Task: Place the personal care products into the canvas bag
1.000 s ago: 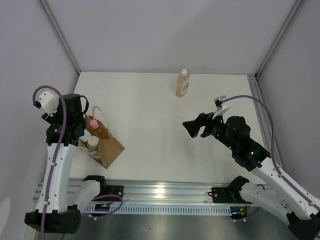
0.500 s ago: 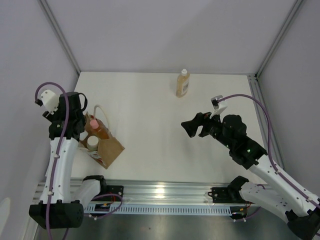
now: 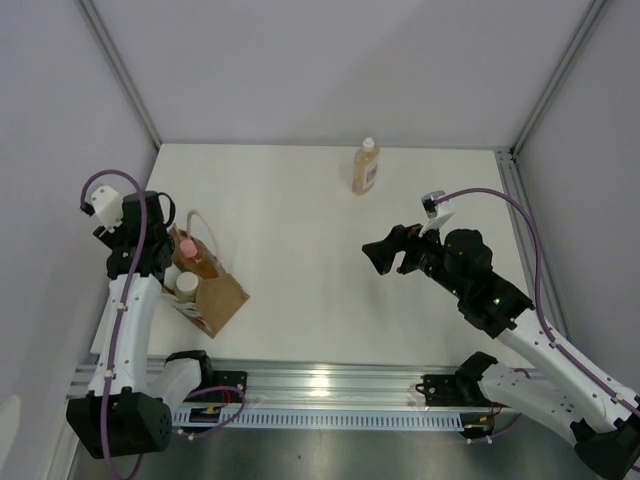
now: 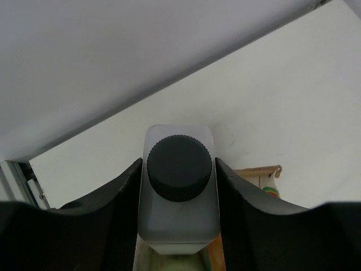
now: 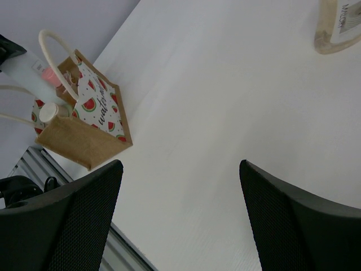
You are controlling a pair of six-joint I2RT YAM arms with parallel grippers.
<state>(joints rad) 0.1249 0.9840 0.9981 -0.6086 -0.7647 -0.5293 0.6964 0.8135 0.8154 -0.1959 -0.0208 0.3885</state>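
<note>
Clamped on the white bottle, the left gripper could catch the rim of the bag just below and topple it; the right gripper hangs open.

White table. Near its far edge, right of centre, standing upright: amber bottle with cream cap and label. Toward the left side, close to the near edge: tan canvas bag with cream loop handles, well apart from the bottle.
</note>
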